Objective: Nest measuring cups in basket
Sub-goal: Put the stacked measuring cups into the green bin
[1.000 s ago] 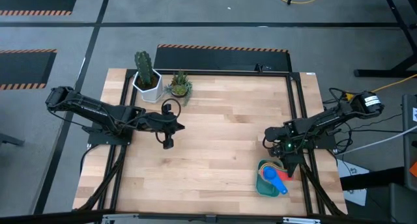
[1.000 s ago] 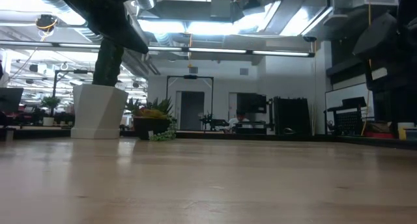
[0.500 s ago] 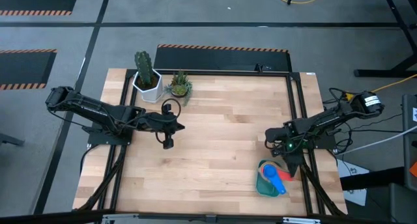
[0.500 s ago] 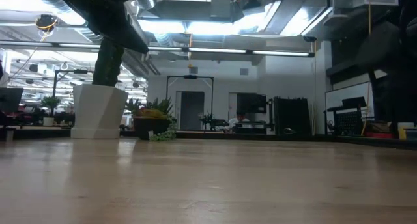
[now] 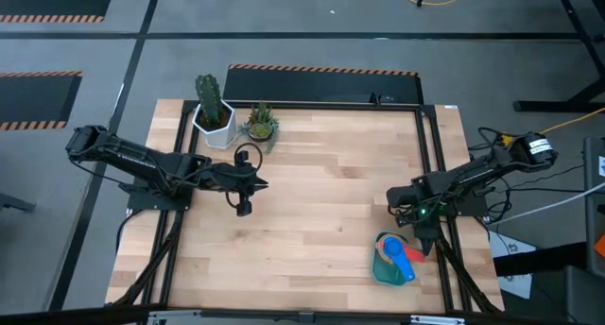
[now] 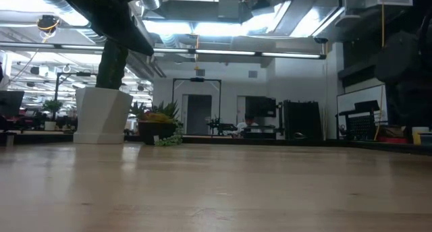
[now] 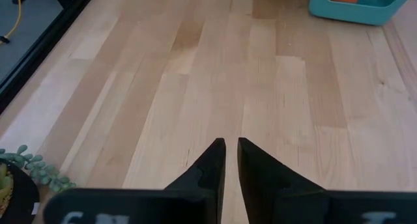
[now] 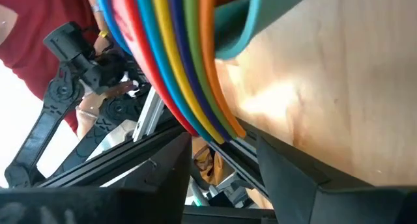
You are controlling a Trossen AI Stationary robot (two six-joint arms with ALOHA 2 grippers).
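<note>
The teal basket (image 5: pixel 381 268) stands on the table near its near right corner. The measuring cups (image 5: pixel 397 255) sit nested inside it. Their stacked handles (image 8: pixel 169 48), red, blue, yellow, green and orange, stick out over the basket's rim (image 8: pixel 238 25). My right gripper (image 5: pixel 423 238) is open just right of the basket. In the right wrist view (image 8: pixel 221 178) its fingers stand on either side of the handles' free ends, with a gap showing. My left gripper (image 5: pixel 244 209) is shut and empty over the table's left middle. Its wrist view (image 7: pixel 231 146) shows the basket (image 7: pixel 355 9) far off.
A white pot with a cactus (image 5: pixel 213 112) and a small succulent (image 5: pixel 260 125) stand at the far left of the table. Black frame rails (image 5: pixel 437 164) run along the table's sides. A person in red (image 8: pixel 26 48) shows beyond the table's right edge.
My right arm has shifted a little toward the table's right edge, away from the basket. The basket has stayed in place, but the nested cups have shifted a little in it.
</note>
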